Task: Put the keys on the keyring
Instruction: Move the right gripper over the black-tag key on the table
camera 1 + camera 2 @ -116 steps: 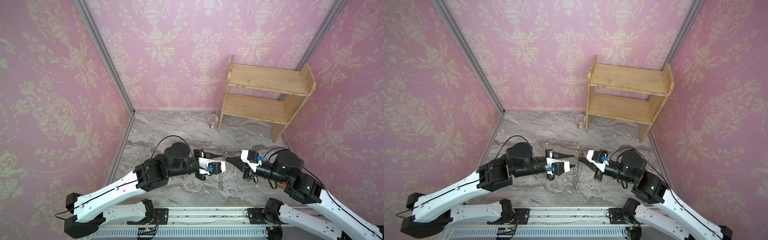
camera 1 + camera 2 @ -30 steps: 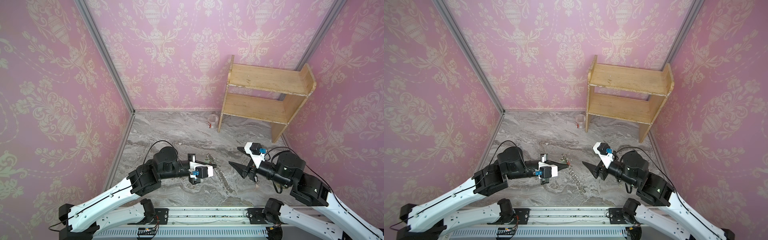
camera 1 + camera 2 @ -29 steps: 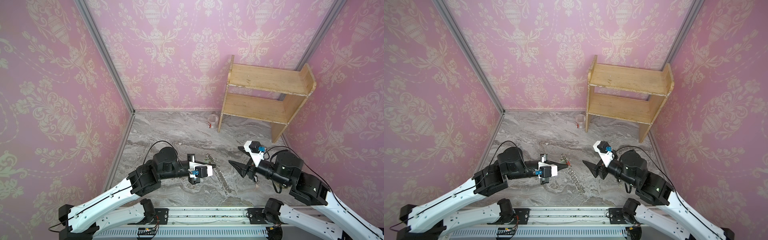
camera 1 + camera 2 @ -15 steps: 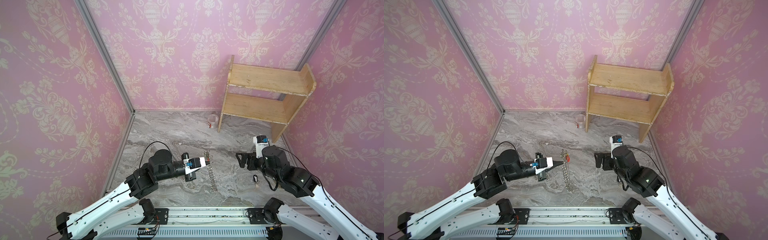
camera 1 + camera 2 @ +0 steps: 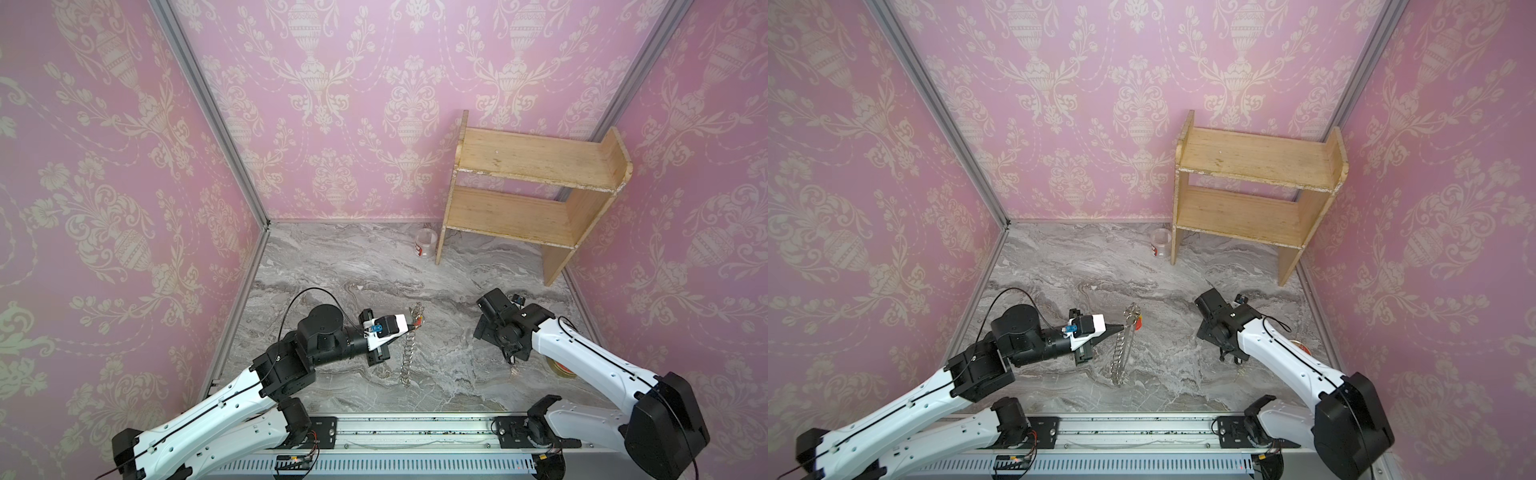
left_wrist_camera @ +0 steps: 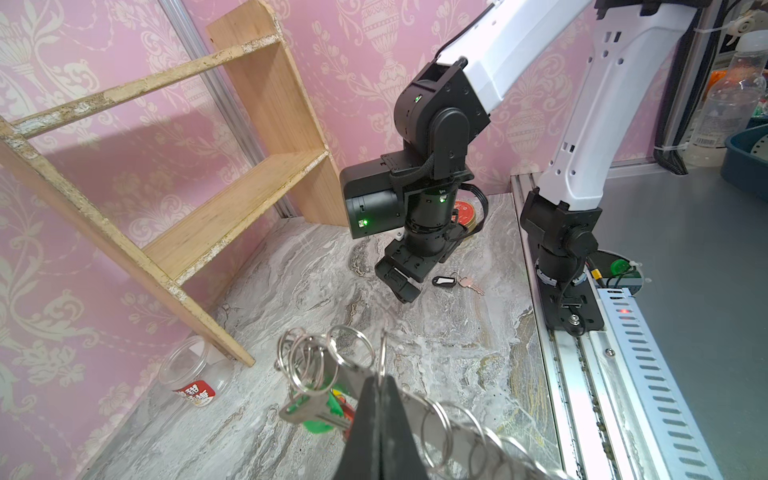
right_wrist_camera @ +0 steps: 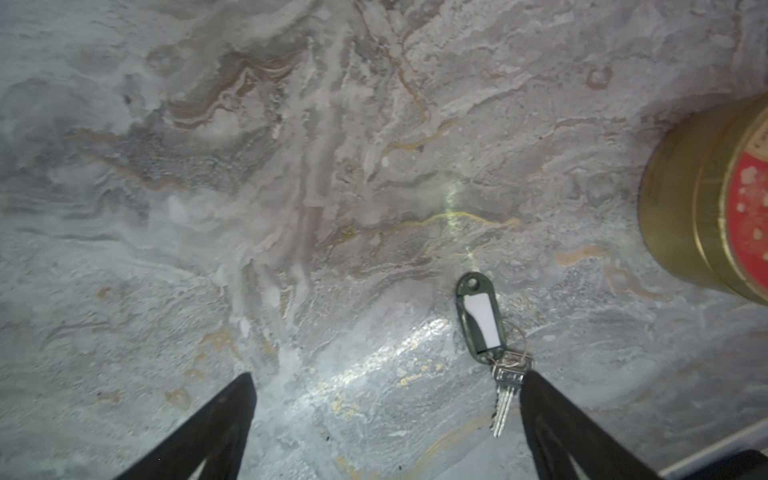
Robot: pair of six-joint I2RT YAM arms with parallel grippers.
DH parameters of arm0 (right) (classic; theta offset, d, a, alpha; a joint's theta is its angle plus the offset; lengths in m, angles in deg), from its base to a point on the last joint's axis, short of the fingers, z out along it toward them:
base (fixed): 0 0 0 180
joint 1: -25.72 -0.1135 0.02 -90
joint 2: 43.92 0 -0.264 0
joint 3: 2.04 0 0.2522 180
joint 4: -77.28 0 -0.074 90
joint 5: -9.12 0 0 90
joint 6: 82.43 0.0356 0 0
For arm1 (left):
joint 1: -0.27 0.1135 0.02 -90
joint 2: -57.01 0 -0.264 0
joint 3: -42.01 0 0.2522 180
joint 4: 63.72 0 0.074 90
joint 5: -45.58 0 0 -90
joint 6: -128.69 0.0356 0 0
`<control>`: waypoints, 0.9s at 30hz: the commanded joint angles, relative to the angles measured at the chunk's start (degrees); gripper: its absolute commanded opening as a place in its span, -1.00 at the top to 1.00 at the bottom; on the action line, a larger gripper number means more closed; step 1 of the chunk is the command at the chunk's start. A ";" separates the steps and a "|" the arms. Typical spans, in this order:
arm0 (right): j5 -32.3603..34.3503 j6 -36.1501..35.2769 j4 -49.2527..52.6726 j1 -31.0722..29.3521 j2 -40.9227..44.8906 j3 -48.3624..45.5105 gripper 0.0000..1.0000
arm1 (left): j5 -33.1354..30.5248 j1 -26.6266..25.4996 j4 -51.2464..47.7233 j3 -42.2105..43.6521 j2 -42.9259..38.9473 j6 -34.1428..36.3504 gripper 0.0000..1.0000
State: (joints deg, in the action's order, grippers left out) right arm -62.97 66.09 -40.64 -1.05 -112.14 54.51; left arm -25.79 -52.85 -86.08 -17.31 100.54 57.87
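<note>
My left gripper [image 6: 380, 376] is shut on one ring of the keyring [image 6: 382, 353] and holds it off the marble floor. Keys with a green tag [image 6: 322, 411] and a red tag [image 6: 347, 405] hang from its rings, and its bar is well above the floor. In both top views the left gripper [image 5: 411, 328] [image 5: 1123, 327] sits near the centre. My right gripper [image 7: 388, 376] points down, open and empty, low over the floor. A key with a black fob [image 7: 480, 320] lies just inside one of its fingers [image 7: 552, 415].
A round red-lidded tin [image 7: 715, 203] [image 5: 561, 368] stands close to the right gripper, beside the right arm. A wooden shelf [image 5: 528, 187] stands at the back right, with a clear plastic jar [image 5: 426, 244] by its leg. Pink walls enclose the floor.
The left gripper has shut on the keyring and come down a little. The right gripper has swung right, turned downward over the black-fob key and opened wide.
</note>
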 commanded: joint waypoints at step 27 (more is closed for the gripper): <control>-9.19 11.52 -12.03 5.58 -3.70 -11.61 -1.00 | -1.46 1.18 0.25 1.35 -2.03 -1.98 1.00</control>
State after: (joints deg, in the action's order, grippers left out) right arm -68.41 73.87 -50.85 6.89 -115.60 44.08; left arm -26.79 -52.29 -86.56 -16.26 99.69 56.71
